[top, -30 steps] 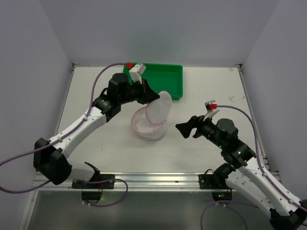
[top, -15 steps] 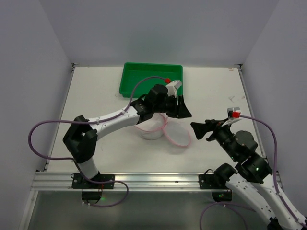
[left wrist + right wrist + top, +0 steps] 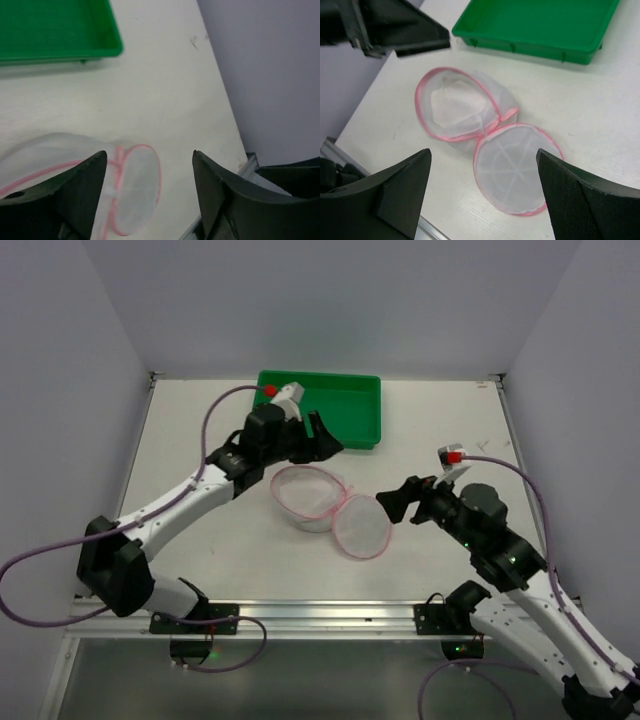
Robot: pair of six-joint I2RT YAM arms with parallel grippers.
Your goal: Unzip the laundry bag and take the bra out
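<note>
The laundry bag (image 3: 308,496) lies unzipped in the middle of the table. Its pink-rimmed base half (image 3: 457,107) faces up, and the mesh lid (image 3: 516,167) lies flat beside it, joined at a pink hinge. Inside the base rests a pale pinkish-white bra (image 3: 454,102). My left gripper (image 3: 325,436) hovers open above and behind the bag, holding nothing. In its wrist view the left gripper (image 3: 149,155) looks down on the lid (image 3: 136,187). My right gripper (image 3: 393,502) is open just right of the lid. Seen from its own wrist, the right gripper (image 3: 484,152) is empty.
A green plastic tray (image 3: 335,408) stands at the back of the table, just behind the left gripper, and shows as the tray (image 3: 540,22) in the right wrist view. The table's metal front rail (image 3: 300,615) runs along the near edge.
My left gripper swung the lid over to the right, laid it flat, let go and opened, then drew back toward the tray. The right gripper stayed open and shifted slightly.
</note>
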